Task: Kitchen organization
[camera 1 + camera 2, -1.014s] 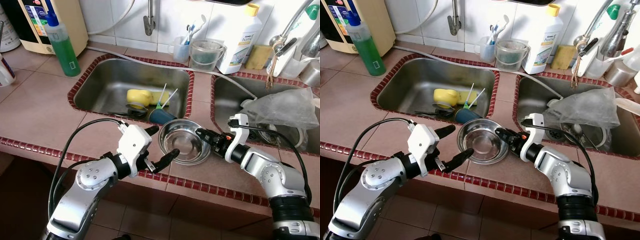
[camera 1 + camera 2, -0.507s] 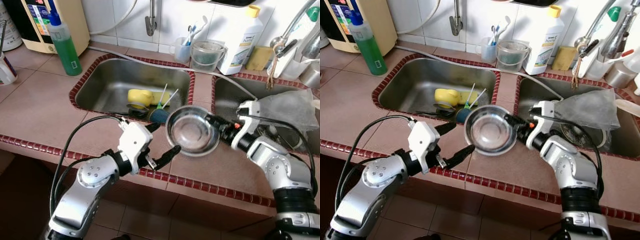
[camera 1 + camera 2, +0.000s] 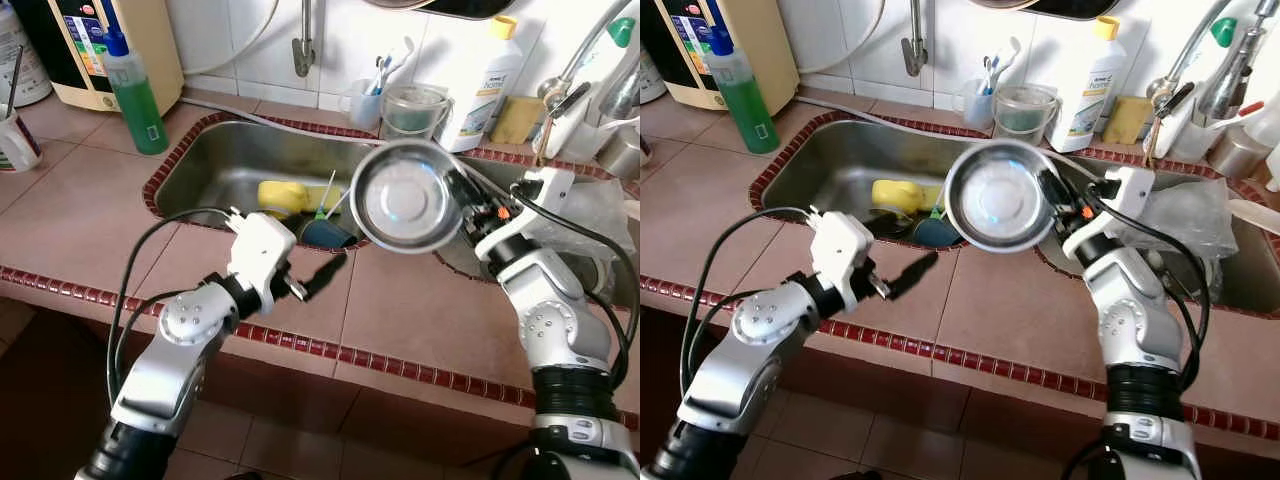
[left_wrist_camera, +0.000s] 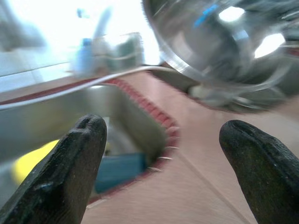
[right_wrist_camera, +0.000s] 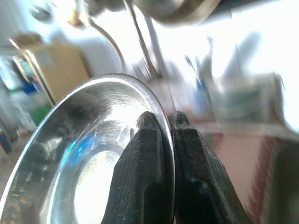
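Note:
A round steel bowl [image 3: 405, 195] hangs in the air over the divider between the two sinks, tipped so its hollow faces me. My right gripper [image 3: 462, 200] is shut on its rim at the right side; in the right wrist view both fingers [image 5: 149, 154] pinch the bowl's edge [image 5: 93, 158]. My left gripper [image 3: 315, 258] stands open and holds nothing, low over the tiled counter in front of the left sink, below and left of the bowl. The left wrist view shows the bowl at the upper right.
The left sink [image 3: 220, 160] holds a yellow sponge [image 3: 285, 195] and a blue cup [image 3: 325, 233]. A plastic bag [image 3: 605, 210] lies in the right sink. A green soap bottle [image 3: 135, 85], a clear tub [image 3: 412, 108] and a white detergent bottle [image 3: 487, 80] line the back.
The right gripper has lifted the bowl off the counter and tipped it upright toward me. The left gripper stays open near the counter. The camera has shifted a little.

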### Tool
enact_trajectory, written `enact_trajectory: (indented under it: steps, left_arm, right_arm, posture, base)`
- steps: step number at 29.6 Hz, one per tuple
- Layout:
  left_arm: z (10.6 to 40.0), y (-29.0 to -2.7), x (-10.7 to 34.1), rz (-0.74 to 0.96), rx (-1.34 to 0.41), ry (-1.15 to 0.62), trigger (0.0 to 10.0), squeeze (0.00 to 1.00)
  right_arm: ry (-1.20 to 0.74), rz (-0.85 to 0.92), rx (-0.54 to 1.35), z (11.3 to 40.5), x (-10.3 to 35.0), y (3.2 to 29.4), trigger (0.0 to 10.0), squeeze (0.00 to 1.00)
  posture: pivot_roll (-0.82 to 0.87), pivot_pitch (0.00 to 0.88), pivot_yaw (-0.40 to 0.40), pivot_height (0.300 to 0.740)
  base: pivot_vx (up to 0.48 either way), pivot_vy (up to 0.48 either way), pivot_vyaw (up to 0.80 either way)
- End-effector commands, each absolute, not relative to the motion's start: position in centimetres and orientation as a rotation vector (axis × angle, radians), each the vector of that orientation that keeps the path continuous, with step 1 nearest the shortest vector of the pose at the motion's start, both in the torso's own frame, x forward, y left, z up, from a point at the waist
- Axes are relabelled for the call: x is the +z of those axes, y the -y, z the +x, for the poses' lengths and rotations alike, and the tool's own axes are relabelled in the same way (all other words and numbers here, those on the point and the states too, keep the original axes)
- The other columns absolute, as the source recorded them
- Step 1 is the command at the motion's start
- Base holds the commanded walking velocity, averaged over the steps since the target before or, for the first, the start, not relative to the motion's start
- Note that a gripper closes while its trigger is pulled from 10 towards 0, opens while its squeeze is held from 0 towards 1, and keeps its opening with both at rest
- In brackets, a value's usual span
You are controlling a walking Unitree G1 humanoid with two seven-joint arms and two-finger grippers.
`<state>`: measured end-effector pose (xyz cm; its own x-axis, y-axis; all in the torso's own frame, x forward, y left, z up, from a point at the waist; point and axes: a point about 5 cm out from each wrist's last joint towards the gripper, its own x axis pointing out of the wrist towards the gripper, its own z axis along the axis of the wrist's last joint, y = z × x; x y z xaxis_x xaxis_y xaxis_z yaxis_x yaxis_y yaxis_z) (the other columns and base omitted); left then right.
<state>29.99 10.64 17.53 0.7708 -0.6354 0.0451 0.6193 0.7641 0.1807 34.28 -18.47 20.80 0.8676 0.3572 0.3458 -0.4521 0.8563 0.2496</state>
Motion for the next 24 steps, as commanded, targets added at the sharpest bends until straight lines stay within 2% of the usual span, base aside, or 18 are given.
enact_trajectory:
  steps: [1,4,7,13,17,24]
  left_arm:
    - [30.5,-11.1,17.6,0.139,-0.640,0.102,10.0,0.00]
    - [30.8,-11.4,17.5,0.108,-0.609,0.095,10.0,0.00]
    - [31.3,-11.8,16.1,0.105,-0.568,0.010,10.0,0.00]
    - [31.7,-12.3,15.6,0.050,-0.515,-0.016,10.0,0.00]
    - [32.3,-12.8,16.3,-0.001,-0.459,0.031,10.0,0.00]
    - [32.9,-14.3,17.3,-0.023,-0.359,0.117,10.0,0.00]
  right_arm:
    - [0.370,0.284,0.426,33.9,21.9,18.0,10.0,0.00]
    - [0.435,0.222,0.390,33.5,22.3,17.1,10.0,0.00]
    - [0.557,0.092,0.323,32.6,23.0,15.8,10.0,0.00]
    - [0.559,0.017,0.350,31.9,22.3,14.4,10.0,0.00]
    - [0.560,0.042,0.300,31.7,21.5,14.7,10.0,0.00]
    - [0.577,-0.014,0.222,31.2,20.9,15.5,10.0,0.00]
  posture:
    - [-0.04,0.026,-0.012,0.740]
    - [-0.04,0.023,-0.005,0.740]
    - [-0.04,0.023,0.002,0.740]
    - [-0.05,0.014,0.011,0.740]
    - [-0.04,0.002,0.008,0.740]
    - [-0.05,0.000,0.011,0.740]
  base:
    - [0.000,0.000,0.00]
    - [0.000,0.000,0.00]
    - [0.000,0.000,0.00]
    - [0.000,0.000,0.00]
    - [0.000,0.000,0.00]
    - [0.000,0.000,0.00]
